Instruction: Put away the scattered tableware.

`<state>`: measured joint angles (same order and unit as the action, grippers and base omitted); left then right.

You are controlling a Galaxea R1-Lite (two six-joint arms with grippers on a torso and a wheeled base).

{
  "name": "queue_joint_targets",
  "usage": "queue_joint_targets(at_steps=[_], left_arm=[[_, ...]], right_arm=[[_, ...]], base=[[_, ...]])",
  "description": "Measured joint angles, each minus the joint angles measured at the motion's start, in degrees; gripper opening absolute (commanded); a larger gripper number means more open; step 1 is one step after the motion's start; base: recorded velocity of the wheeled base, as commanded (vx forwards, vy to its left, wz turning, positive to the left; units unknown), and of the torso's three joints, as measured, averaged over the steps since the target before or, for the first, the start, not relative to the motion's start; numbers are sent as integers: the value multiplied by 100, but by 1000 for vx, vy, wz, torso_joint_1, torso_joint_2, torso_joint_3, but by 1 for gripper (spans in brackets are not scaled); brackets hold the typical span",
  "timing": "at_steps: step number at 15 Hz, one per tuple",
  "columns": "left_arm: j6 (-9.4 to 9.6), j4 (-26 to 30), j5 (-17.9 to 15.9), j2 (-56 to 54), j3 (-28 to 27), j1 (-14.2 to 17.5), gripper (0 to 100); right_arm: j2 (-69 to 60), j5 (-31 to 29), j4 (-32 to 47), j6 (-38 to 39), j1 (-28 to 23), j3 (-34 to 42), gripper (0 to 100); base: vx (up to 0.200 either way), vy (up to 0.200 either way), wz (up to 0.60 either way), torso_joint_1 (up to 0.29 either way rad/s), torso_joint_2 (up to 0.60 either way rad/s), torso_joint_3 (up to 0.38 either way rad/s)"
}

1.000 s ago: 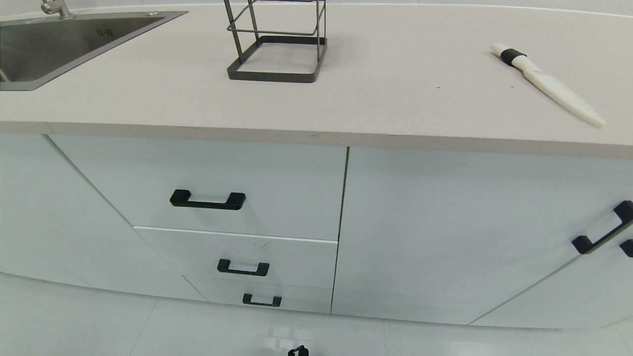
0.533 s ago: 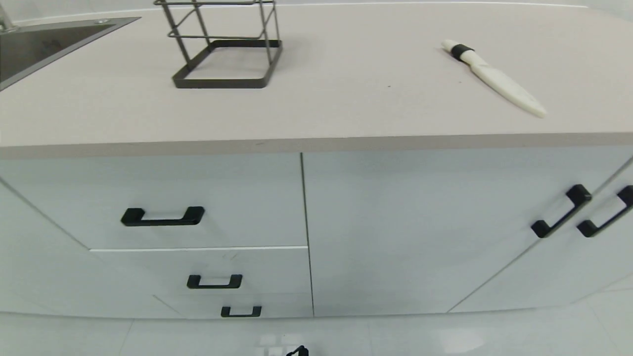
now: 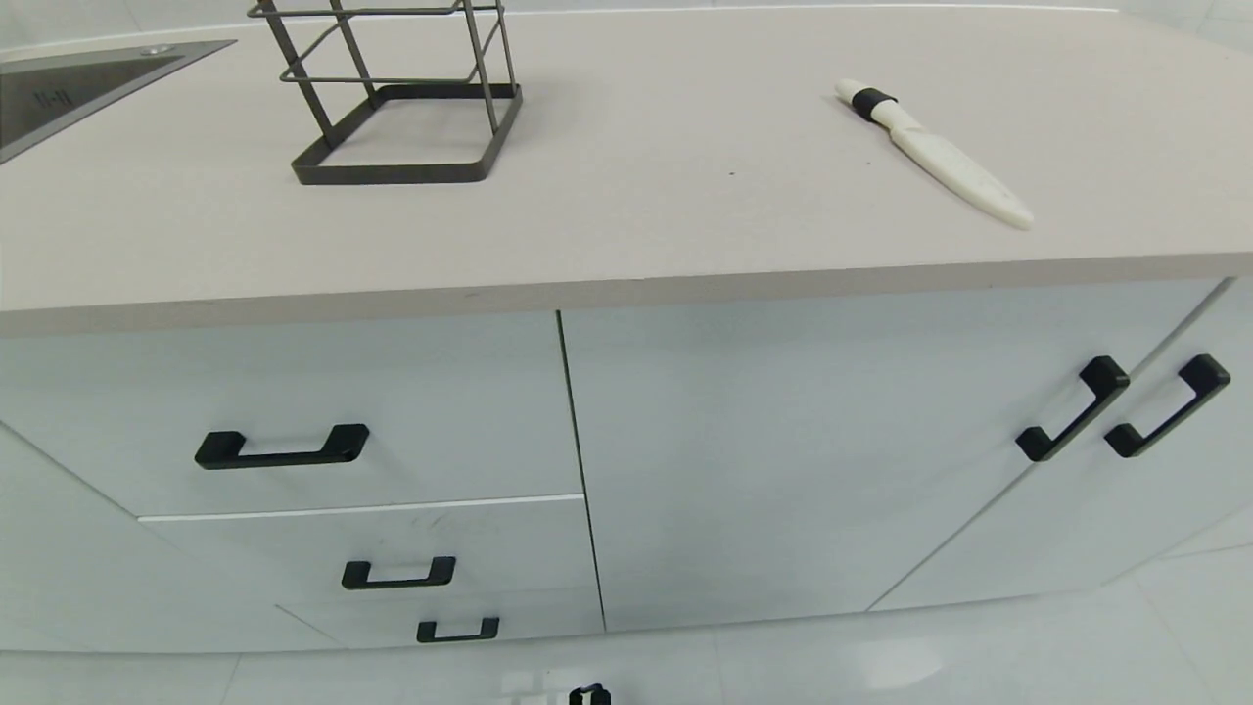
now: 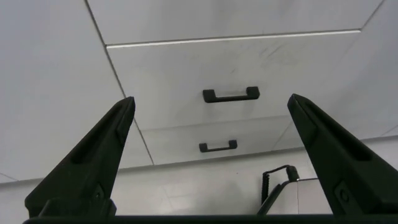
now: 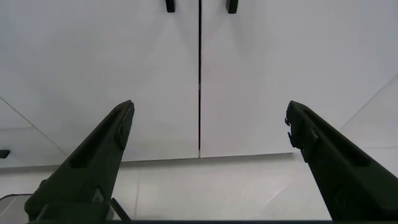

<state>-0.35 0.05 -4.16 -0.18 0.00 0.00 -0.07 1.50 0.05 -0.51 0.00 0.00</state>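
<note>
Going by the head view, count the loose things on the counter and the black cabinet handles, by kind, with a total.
Knife: 1
Wire rack: 1
Drawer handles: 3
Door handles: 2
Total: 7

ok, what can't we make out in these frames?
Wire rack: upper part cut off by head view's top edge.
Sink: mostly cut off by head view's left edge.
Drawers: contents hidden behind closed fronts, head and left wrist views.
White knife: which side is sharp, too small, head view.
</note>
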Motion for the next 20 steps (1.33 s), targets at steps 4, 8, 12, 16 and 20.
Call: queue_joint_targets(at_steps=[4,8,12,16,20], left_arm=[[9,9,4,0,0,-2,100],[6,5,6,2,0,0,100],[4,2,6,2,0,0,100],[9,5,4,7,0,-2,100],[4,0,4,9,0,0,100]], right_arm=[[0,-11,-2,-4,-10,0,100],[0,-9,2,-9,-10,0,100],[0,-11,5,-6,-11,0,100],[0,-11,0,-9,-10,0,100],[0,-11,2,-2,-2,0,100]], base=[[0,0,450,3,2,2],[0,0,150,1,-1,1],[100,0,0,-2,1,4],[100,0,0,7,-1,0],[0,0,0,69,-118,-67]])
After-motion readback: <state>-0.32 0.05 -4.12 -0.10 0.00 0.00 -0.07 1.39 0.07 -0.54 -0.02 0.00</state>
